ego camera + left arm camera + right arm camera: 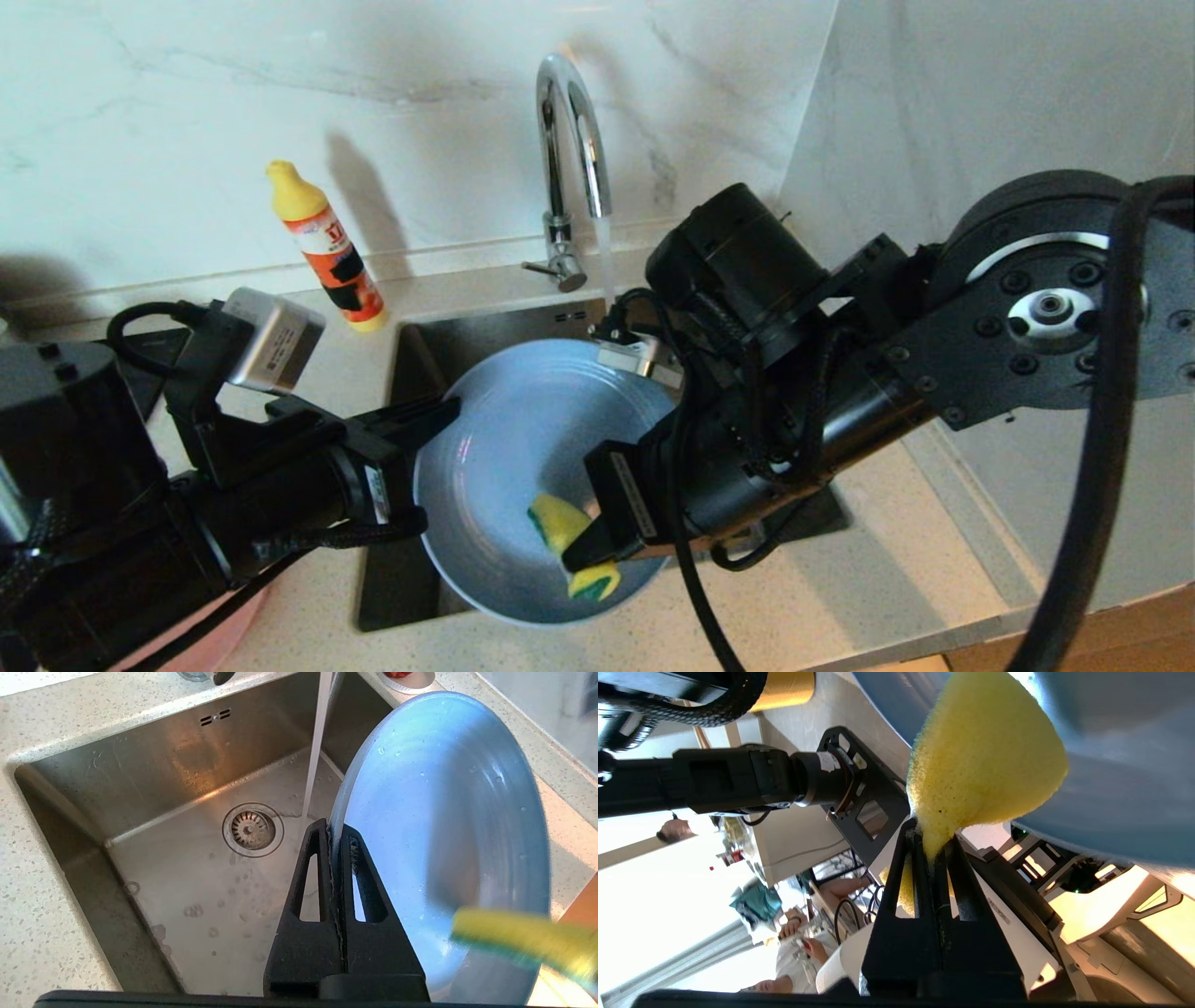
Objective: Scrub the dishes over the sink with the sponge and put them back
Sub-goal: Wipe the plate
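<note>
A light-blue plate (523,439) is held tilted on edge over the steel sink (439,336). My left gripper (439,415) is shut on its left rim; the left wrist view shows the rim pinched between the two fingers of the left gripper (332,833), with the plate (444,812) beside them. My right gripper (583,551) is shut on the yellow and green sponge (558,523), which presses on the plate's lower inner face. In the right wrist view the sponge (985,765) bulges out of the right gripper (934,842) against the plate (1125,788).
Water runs from the curved chrome tap (565,140) into the basin near the drain strainer (252,829). A yellow-capped orange bottle (327,247) stands on the counter left of the sink. A pink plate's edge (233,625) shows under my left arm.
</note>
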Controlling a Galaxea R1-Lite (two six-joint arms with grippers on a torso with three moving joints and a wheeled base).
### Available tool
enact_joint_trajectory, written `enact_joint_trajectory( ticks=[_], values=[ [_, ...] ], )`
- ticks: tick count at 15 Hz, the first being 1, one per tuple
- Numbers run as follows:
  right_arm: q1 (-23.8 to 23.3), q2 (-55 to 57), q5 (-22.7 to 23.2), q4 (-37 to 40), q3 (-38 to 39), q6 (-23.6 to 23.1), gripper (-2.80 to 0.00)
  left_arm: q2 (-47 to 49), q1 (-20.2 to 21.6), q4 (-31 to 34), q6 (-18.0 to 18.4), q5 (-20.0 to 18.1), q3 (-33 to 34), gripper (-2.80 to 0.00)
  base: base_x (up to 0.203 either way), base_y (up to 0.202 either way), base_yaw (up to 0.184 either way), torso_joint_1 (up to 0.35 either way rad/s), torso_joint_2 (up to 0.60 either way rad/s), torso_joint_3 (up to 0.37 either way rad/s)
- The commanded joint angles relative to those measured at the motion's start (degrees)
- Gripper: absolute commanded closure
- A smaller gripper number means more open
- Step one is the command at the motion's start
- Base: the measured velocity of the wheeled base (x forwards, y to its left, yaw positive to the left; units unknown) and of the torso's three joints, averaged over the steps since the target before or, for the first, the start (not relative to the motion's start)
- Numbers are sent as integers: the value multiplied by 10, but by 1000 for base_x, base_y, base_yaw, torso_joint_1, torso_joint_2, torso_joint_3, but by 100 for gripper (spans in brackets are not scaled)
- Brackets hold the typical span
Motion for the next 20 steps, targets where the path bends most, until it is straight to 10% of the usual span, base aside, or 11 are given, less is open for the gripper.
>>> enact_joint_trajectory(
  ticks=[1,20],
  values=[
    [12,20,2,1,-7,2,0,0,1,-3,0,0,1,0,0,0,0,0,0,0],
    [-51,44,-5,-61,-87,-1,0,-6,0,-3,1,0,13,0,0,0,0,0,0,0]
  ],
)
